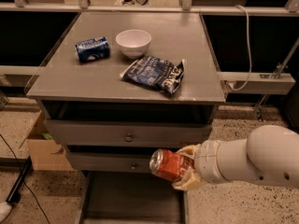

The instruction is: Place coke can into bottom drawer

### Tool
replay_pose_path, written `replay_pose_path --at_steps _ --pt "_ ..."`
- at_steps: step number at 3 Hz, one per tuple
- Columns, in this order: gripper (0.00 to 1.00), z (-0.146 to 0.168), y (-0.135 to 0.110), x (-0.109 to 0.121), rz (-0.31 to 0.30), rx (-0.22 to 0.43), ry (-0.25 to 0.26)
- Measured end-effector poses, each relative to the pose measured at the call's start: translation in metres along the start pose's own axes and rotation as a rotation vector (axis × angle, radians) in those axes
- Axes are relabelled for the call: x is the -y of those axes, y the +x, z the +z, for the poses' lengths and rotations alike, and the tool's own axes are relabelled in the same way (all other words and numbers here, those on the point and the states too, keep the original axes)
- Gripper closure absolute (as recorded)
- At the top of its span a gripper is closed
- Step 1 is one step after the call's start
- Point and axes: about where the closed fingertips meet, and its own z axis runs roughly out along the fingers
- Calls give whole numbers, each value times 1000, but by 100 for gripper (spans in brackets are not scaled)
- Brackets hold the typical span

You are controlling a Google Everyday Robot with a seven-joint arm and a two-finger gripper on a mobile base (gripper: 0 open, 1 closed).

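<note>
Coke can, red-orange with silver ends, lies sideways clamped in your cream two-finger gripper, above the right side of the open grey bottom drawer. You have the pickup done; lowering and releasing are left.

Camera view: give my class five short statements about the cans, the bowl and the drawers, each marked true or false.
1. The gripper holds the coke can on its side in front of the drawers. True.
2. The coke can lies on the floor of the bottom drawer. False: it is in the gripper, off the drawer's floor.
3. The bottom drawer is pulled open. True.
4. The white bowl is upside down. False: it stands with its opening up.
5. The dark blue can stands upright to the right of the bowl. False: it lies on its side, left of the bowl.
</note>
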Motion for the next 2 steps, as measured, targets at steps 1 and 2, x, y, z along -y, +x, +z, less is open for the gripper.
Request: replay_pose_path --at_steps 1,2 --pt "100 26 10 -15 27 -17 -3" --pt "100 51 19 -21 43 -46 20"
